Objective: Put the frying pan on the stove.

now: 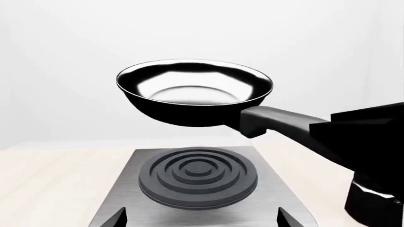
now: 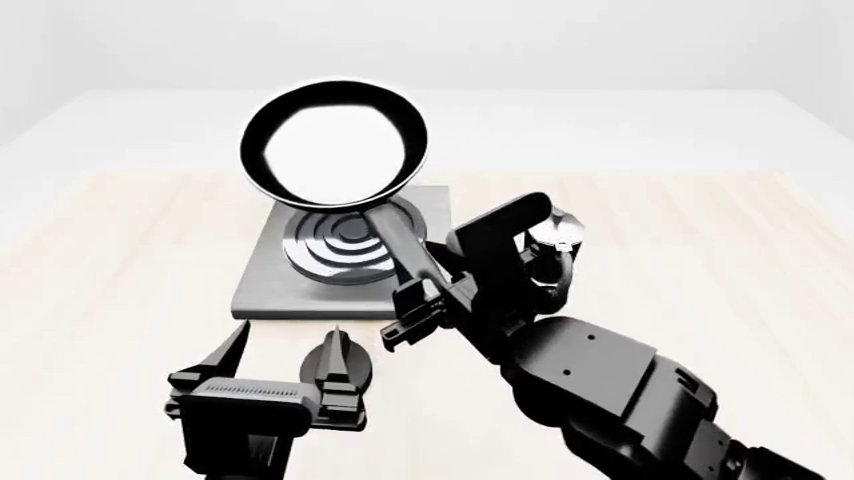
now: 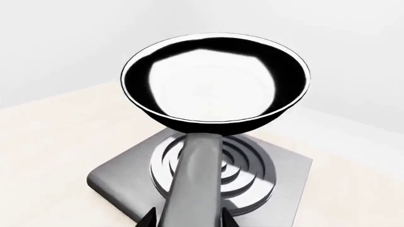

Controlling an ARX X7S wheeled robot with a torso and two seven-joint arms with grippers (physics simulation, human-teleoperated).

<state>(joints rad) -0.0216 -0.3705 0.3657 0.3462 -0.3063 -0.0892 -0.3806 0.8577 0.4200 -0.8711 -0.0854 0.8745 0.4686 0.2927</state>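
Pale wooden bench (image 2: 120, 250) under plain white walls. Frying pan (image 2: 336, 140) is held level in the air, directly above the stove (image 2: 274, 285), clear of the dark rings (image 1: 197, 183). Handle (image 3: 194, 189) is clamped in the closed jaws of the right gripper (image 2: 424, 310). Carry step is judged done; a straight lowering onto the rings is called for next, pan centred. Slab edges extend wider than the pan, so margin is fair. Left gripper (image 2: 287, 365) is parked near the stove's front edge, jaws spread, empty. A small moka pot (image 2: 561, 232) stands beside the stove, behind the right arm.
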